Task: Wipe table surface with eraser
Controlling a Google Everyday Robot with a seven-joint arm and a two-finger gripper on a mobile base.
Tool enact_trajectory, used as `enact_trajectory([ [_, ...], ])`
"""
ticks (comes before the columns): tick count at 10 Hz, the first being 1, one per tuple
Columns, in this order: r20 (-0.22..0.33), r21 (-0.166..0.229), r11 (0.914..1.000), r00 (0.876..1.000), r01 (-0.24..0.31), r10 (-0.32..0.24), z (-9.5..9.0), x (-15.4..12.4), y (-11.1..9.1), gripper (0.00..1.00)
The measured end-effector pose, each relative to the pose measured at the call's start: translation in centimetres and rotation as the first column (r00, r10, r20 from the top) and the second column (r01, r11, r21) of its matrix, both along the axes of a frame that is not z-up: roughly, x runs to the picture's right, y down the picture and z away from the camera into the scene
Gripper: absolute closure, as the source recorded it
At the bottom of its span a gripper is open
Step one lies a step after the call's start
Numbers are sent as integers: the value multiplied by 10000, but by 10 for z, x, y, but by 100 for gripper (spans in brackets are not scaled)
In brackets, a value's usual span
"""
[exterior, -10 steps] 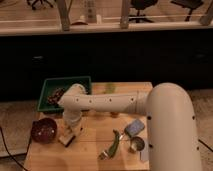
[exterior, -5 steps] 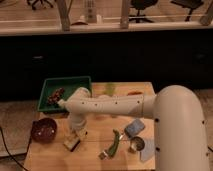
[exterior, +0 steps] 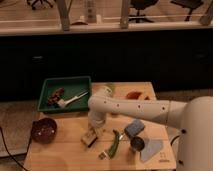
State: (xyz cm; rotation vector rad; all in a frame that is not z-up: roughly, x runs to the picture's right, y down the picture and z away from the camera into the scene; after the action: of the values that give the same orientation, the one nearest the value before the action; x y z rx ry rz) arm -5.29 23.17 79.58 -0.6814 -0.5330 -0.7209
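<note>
The light tan table surface (exterior: 65,155) fills the lower middle of the camera view. The eraser (exterior: 90,138), a small cream block with a darker face, lies flat on the tabletop left of centre. My gripper (exterior: 94,129) points straight down at the end of the white arm (exterior: 130,106) and is shut on the eraser, holding it against the wood. The arm reaches in from the right.
A green tray (exterior: 47,85) with utensils sits at the back left. A dark red bowl (exterior: 43,130) is at the left edge. A green vegetable (exterior: 115,144), a blue-grey pad (exterior: 134,128), a metal cup (exterior: 137,144) and a pale cloth (exterior: 153,149) lie right of the eraser.
My gripper and the eraser have slid to the right across the tabletop, away from the red bowl. The other items have not moved.
</note>
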Motion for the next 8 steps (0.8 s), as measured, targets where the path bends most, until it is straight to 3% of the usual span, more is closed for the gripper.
enact_trajectory([
  [2, 119, 192, 9997, 9998, -138, 136, 6, 0, -8, 100],
  [4, 469, 335, 9993, 9988, -159, 143, 9, -18, -13, 100],
  [8, 1744, 427, 9976, 9828, 537, -604, 0, -103, -4, 100],
])
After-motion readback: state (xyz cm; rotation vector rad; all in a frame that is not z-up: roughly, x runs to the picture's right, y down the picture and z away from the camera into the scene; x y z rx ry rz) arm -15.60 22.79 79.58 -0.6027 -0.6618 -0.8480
